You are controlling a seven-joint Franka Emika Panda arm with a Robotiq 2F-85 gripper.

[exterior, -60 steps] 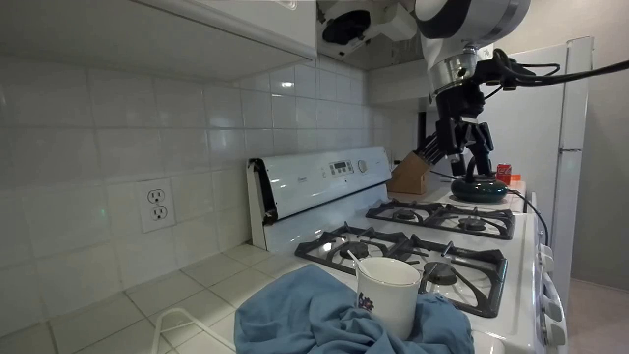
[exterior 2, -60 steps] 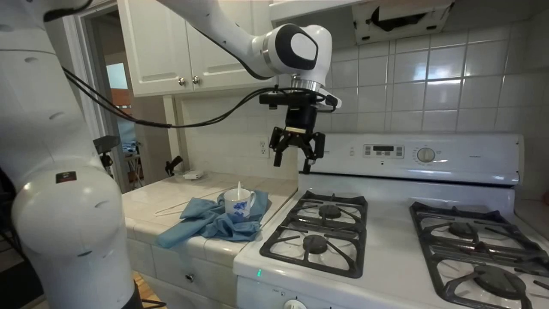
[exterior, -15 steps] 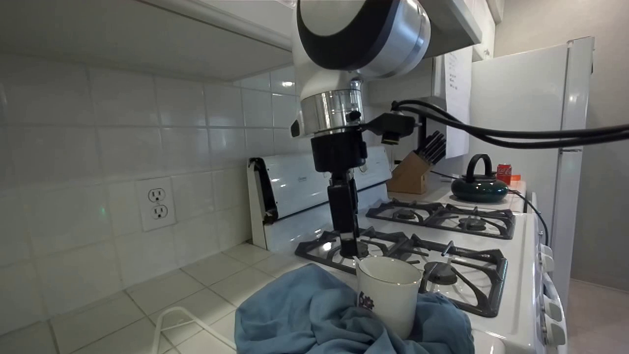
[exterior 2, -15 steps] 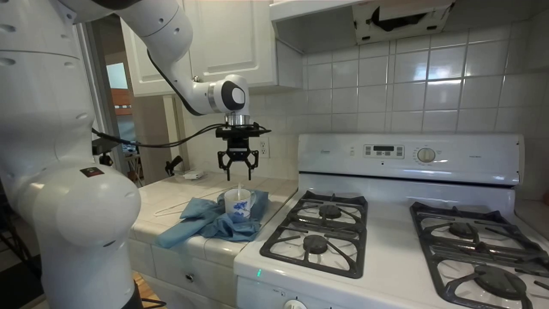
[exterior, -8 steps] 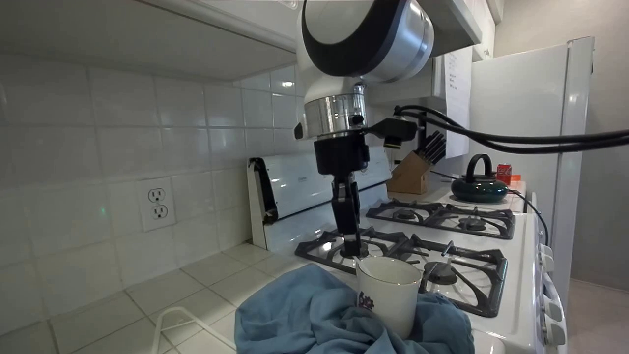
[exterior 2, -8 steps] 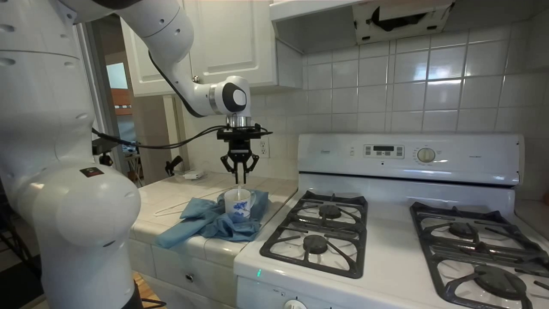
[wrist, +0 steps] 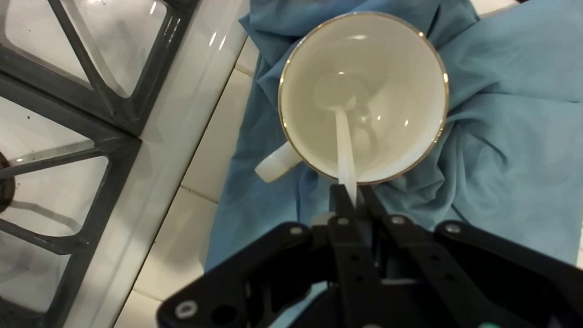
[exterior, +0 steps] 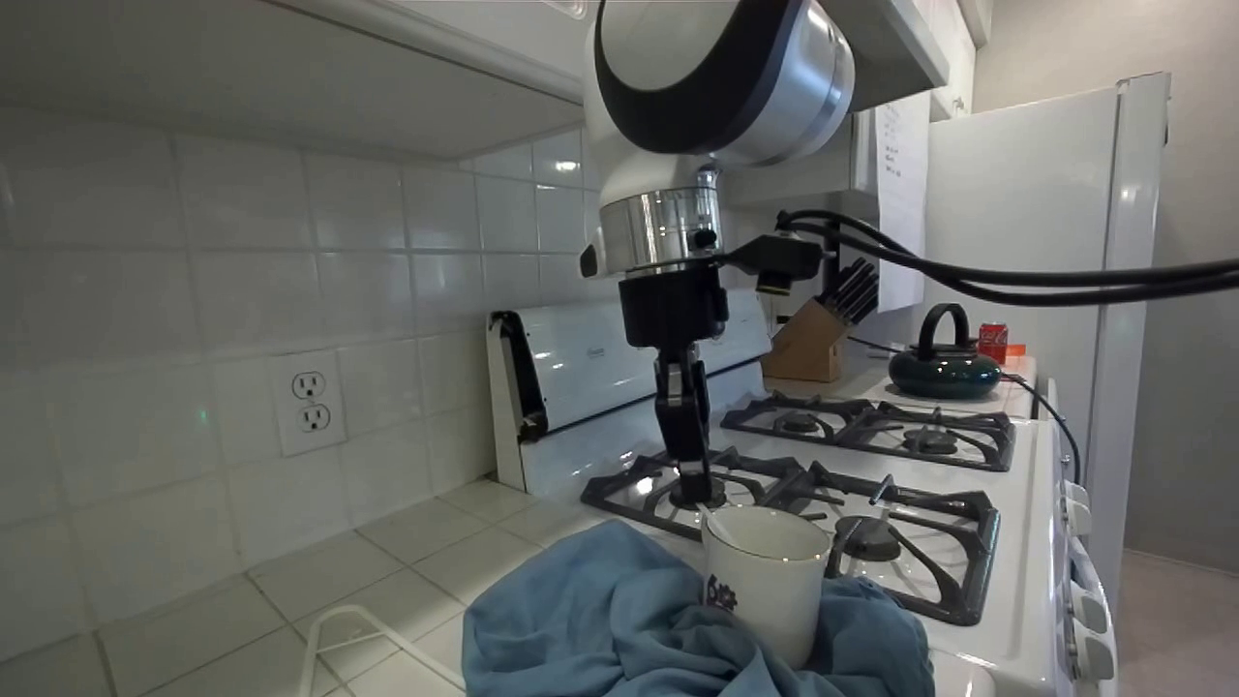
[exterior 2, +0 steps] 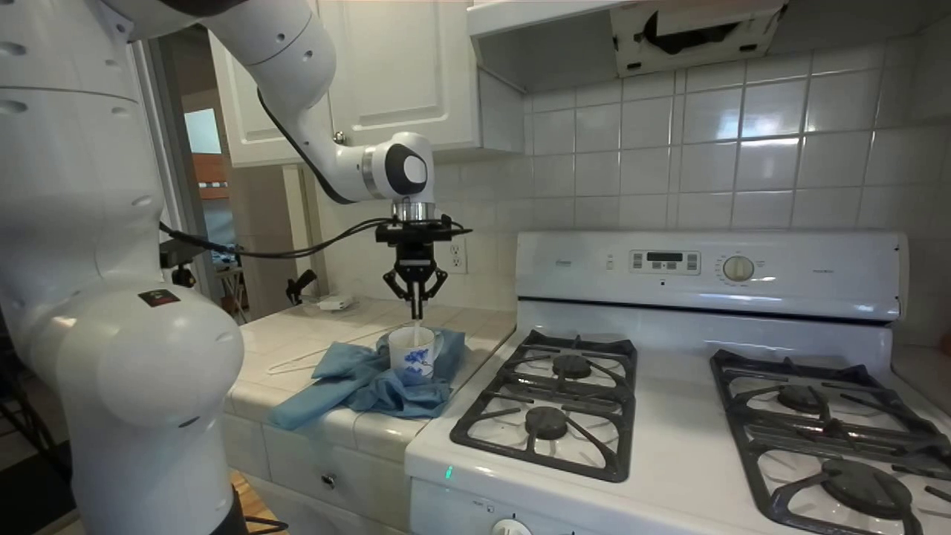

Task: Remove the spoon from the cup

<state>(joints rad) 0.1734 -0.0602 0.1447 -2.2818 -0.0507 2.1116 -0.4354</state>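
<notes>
A white cup (wrist: 401, 155) with a gold rim and a side handle stands on a crumpled blue cloth; printed marks show on its outside in both exterior views. The pale spoon (wrist: 345, 146) leans inside, its bowl at the cup's bottom and its handle rising past the rim. My gripper (wrist: 353, 193) points down from above, just over the rim, its fingertips pinching the handle's upper end from both sides. In an exterior view the narrow gap of the gripper (exterior 2: 417, 315) sits right above the spoon (exterior 2: 417, 332). The handle's tip is hidden between the fingers.
The blue cloth (exterior 2: 371, 390) lies on the tiled counter beside the stove with its black grates (exterior 2: 546, 423). A thin white wire piece (exterior: 358, 620) rests on the counter. Overhead hangs a white cabinet (exterior 2: 401, 74). A dark kettle (exterior: 944, 373) stands farther off.
Over four seconds the arm has come from above the stove to above the cup. Within the last second it dipped slightly and the fingers closed on the spoon's handle. The cup stayed put.
</notes>
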